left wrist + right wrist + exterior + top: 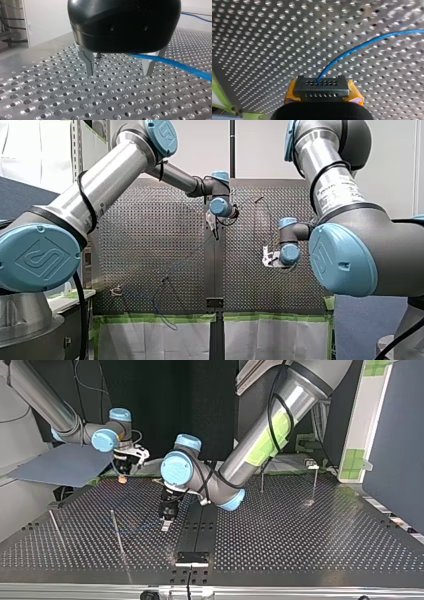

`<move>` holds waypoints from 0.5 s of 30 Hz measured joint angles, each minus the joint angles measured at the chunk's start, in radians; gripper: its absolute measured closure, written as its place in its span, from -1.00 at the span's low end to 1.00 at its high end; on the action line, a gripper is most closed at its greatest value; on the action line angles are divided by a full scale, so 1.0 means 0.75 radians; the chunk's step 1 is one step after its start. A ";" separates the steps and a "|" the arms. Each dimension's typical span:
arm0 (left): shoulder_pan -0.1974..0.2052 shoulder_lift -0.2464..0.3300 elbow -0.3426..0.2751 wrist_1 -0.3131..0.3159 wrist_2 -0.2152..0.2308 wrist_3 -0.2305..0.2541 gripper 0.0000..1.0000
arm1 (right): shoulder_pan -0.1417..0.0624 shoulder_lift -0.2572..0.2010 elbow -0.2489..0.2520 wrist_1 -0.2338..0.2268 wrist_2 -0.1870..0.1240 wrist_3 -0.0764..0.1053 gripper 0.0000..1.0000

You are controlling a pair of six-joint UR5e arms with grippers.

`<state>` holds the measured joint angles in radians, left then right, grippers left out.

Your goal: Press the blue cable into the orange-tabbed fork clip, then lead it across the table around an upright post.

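The blue cable (352,50) curves over the perforated table (262,50) and ends between the yellow pads (291,93) of my right gripper (322,84), which is shut on it. In the top view my right gripper (125,467) hangs at the far left above the table. My left gripper (120,72) stands open just above the table, metal fingers (88,63) apart. The blue cable (175,64) comes out from under its body and passes one finger without being clamped. In the front view my left gripper (215,227) is near the middle and my right gripper (270,256) is to its right.
Thin upright posts (117,532) (56,530) stand near the top view's left front, and two more (261,480) (315,485) at its far right. A small clip (116,291) sits near the front view's lower left. A black bar (192,557) runs down the table's middle.
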<state>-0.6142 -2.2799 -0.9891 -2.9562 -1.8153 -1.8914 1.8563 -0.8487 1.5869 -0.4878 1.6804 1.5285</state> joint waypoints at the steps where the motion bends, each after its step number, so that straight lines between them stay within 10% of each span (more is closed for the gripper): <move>1: 0.000 0.000 0.000 0.000 0.000 0.000 -0.89 | 0.000 0.011 0.000 -0.003 0.000 0.000 1.00; 15: 0.000 0.001 0.000 0.000 0.000 0.000 -0.89 | 0.005 0.130 0.000 -0.054 0.012 0.000 1.00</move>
<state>-0.6139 -2.2795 -0.9890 -2.9562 -1.8154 -1.8914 1.8601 -0.7512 1.5870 -0.5283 1.6891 1.5287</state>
